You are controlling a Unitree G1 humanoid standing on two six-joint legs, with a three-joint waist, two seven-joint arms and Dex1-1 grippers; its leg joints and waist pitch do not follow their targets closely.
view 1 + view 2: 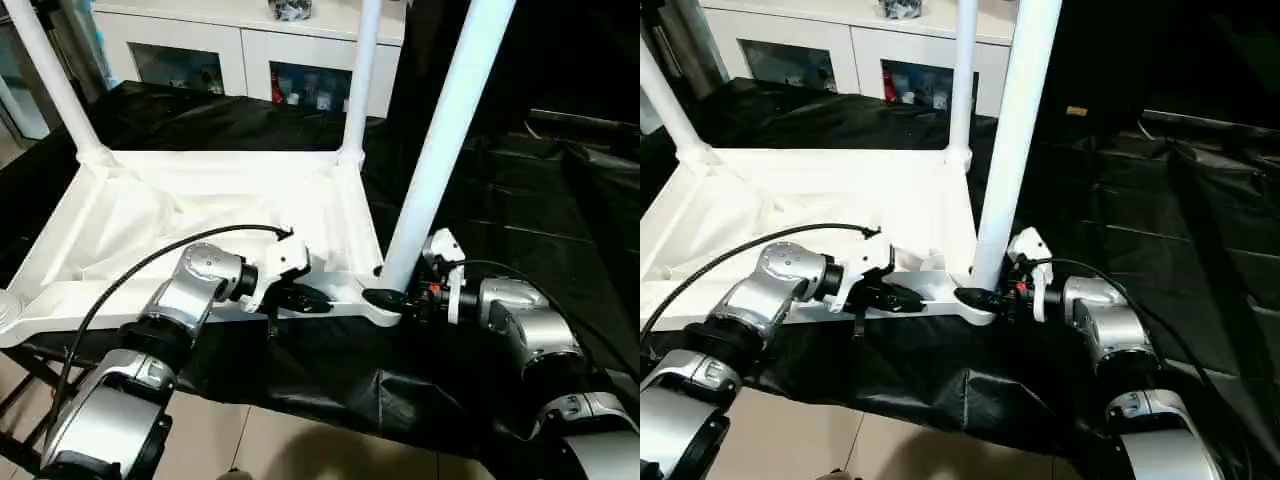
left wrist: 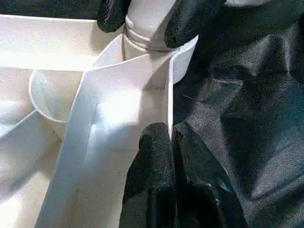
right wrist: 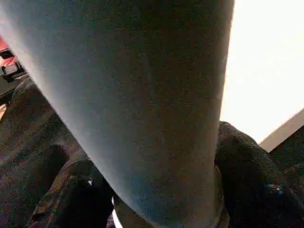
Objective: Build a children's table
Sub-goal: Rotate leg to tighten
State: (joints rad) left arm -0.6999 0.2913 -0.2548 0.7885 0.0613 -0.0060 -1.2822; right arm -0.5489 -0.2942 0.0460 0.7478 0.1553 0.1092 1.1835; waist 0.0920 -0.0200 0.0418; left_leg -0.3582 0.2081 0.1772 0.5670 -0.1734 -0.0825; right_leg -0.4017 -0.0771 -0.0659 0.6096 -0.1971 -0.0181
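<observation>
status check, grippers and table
Left gripper shut on tabletop rim. Right gripper round near leg base. Four legs up, nothing blocking.

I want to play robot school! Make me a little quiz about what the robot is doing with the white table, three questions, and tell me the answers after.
1. True or false: the tabletop lies upside down on the black cloth.
2. How many legs stand up in its corner sockets? A) one B) three C) four
3. Fill in: the right gripper has its fingers around the foot of the near right ____.

Key:
1. True; its ribbed underside faces up.
2. C; two near legs and two far legs. The near left socket has one, mostly out of view.
3. Leg. The left gripper is shut on the tabletop's near rim.
</observation>
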